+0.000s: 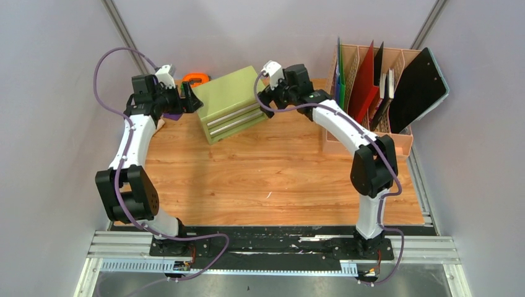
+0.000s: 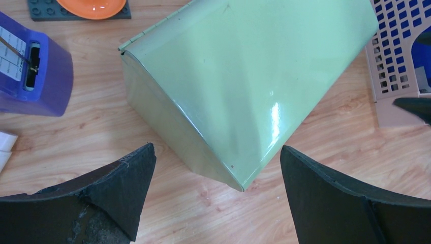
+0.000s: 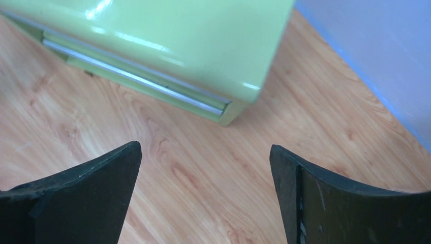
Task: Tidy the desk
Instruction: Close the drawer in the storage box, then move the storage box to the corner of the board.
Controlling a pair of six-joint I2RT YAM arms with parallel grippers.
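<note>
Remaining: drawer chest askew on surface, ahead of left end effector and right end effector
Grip: both released, empty
Done: folders racked, seemingly

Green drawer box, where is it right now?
In the top view the green drawer box sits at the far middle of the desk, between the left hand and right hand.
</note>
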